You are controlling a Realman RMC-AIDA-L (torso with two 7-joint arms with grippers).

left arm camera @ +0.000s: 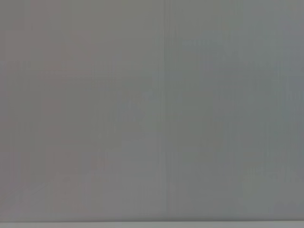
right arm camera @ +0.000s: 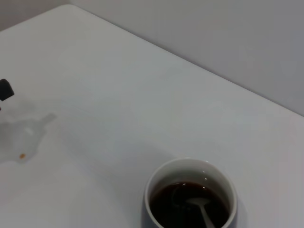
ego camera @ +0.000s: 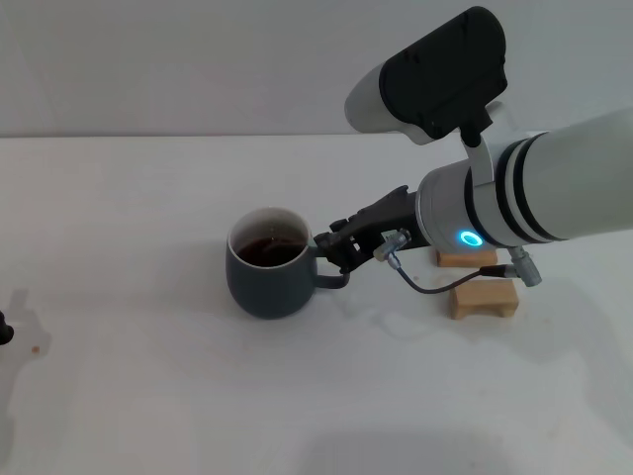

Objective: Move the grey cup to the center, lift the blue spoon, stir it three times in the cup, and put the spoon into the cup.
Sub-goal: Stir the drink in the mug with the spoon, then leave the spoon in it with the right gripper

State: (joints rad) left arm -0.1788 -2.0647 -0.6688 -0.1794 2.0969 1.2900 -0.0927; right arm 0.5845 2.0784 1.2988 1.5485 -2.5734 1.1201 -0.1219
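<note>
Notice that your right gripper (ego camera: 334, 247) sits at the three o'clock side of the squat slate-grey ceramic mug (ego camera: 269, 276), though whether it grips anything there is unclear, while the metal spoon bowl (right arm camera: 197, 203) sits in the mug's brown liquid.

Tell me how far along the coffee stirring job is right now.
The grey cup stands mid-table. A spoon already lies in its dark liquid, and the stirring looks under way. The right gripper is at the cup's handle side; whether it grips anything is unclear. The left gripper sits parked at the table's edge.
</note>
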